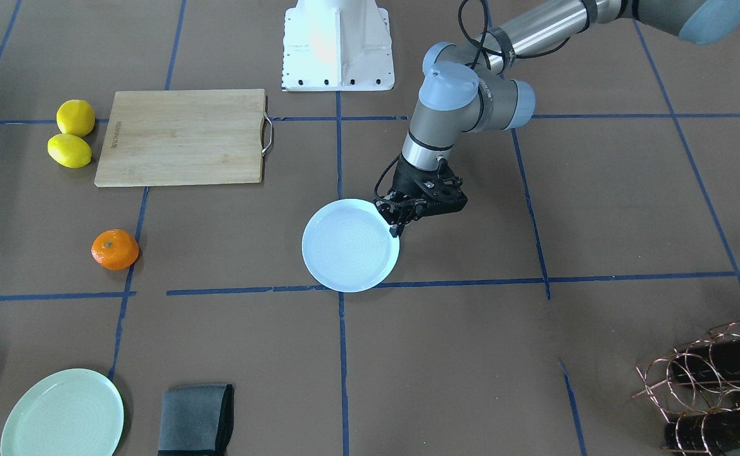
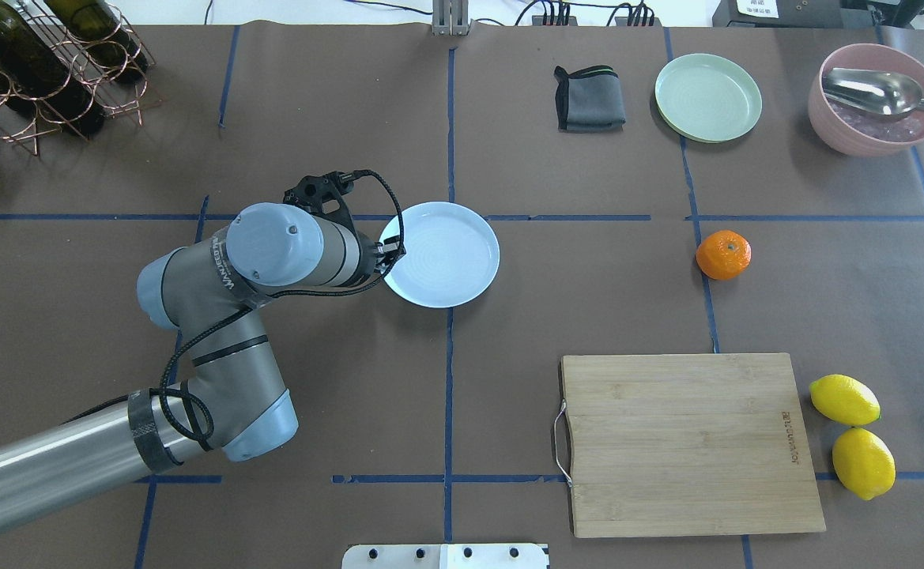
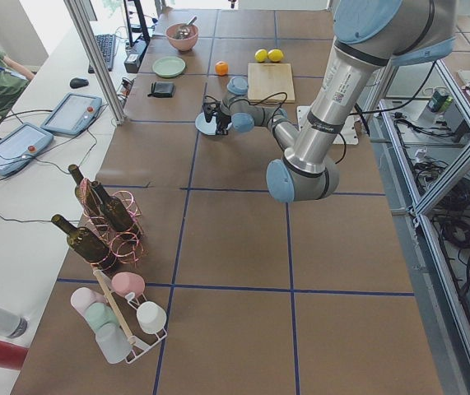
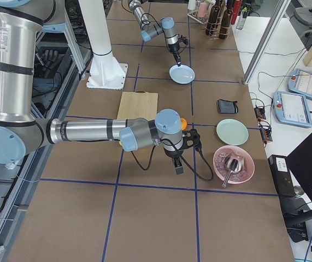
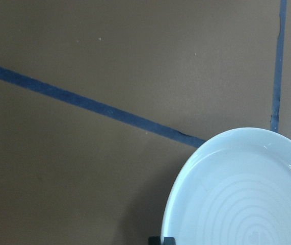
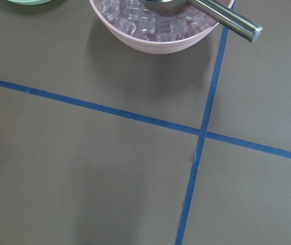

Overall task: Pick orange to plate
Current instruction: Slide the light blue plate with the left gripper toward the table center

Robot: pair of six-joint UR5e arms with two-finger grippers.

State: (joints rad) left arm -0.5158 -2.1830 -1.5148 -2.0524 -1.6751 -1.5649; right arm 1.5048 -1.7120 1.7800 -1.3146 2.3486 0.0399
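Note:
The orange lies alone on the brown table, on the robot's right side, also seen at front left in the front-facing view as the orange. The white bluish plate is held in my left gripper near the table's middle. My left gripper reaches down to the plate's rim on its left-arm side, fingers pinched together on the edge. In the left wrist view the plate fills the lower right. My right gripper appears only in the exterior right view, hanging between the orange and the pink bowl; whether it is open I cannot tell.
A wooden cutting board with two lemons beside it lies near the robot's right. At the far side are a grey cloth, a pale green plate and a pink bowl of ice with a spoon. A wine rack occupies the far left corner.

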